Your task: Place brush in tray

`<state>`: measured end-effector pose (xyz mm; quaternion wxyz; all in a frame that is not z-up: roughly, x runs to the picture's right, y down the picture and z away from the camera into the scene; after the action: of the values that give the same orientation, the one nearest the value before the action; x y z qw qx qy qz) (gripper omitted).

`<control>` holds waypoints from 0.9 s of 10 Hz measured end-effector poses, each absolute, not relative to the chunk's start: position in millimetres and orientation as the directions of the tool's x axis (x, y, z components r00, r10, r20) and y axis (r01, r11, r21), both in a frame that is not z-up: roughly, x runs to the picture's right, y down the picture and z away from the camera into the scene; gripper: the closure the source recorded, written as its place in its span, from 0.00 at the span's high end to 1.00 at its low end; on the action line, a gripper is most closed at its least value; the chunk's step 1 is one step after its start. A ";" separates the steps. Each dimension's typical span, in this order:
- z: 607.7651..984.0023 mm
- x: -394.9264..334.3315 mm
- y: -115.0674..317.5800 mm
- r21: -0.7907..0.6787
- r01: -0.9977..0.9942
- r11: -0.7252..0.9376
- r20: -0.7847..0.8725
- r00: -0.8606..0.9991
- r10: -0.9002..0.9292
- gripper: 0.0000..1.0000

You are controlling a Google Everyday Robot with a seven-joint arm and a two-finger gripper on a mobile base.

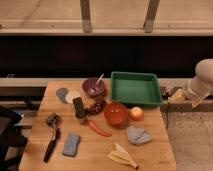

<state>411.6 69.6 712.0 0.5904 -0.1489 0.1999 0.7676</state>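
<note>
Brush (51,135) lies flat at the worktop's (95,152) far end from the claw (173,94), well apart.
It looks light and stiff; the slim black handle may roll or slip, so mid-handle, pinched across its width and clear of the blocky grey head, seems the best hold. The tray (135,75) sits just beside the claw, which hangs open and empty past the worktop's edge. No writing is readable.
</note>
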 end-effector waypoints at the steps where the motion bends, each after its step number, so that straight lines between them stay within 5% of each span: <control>1: 712.0 411.6 69.5 0.131 -0.966 -0.223 -0.465 -0.258 0.847 0.68; 5: 710.0 399.9 70.1 0.087 -0.980 -0.179 -0.483 -0.198 0.853 0.68; 9: 708.6 309.9 54.5 -0.046 -0.999 -0.013 -0.479 0.011 0.878 0.68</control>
<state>309.9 54.5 708.6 0.6845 -0.1918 0.1580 0.6854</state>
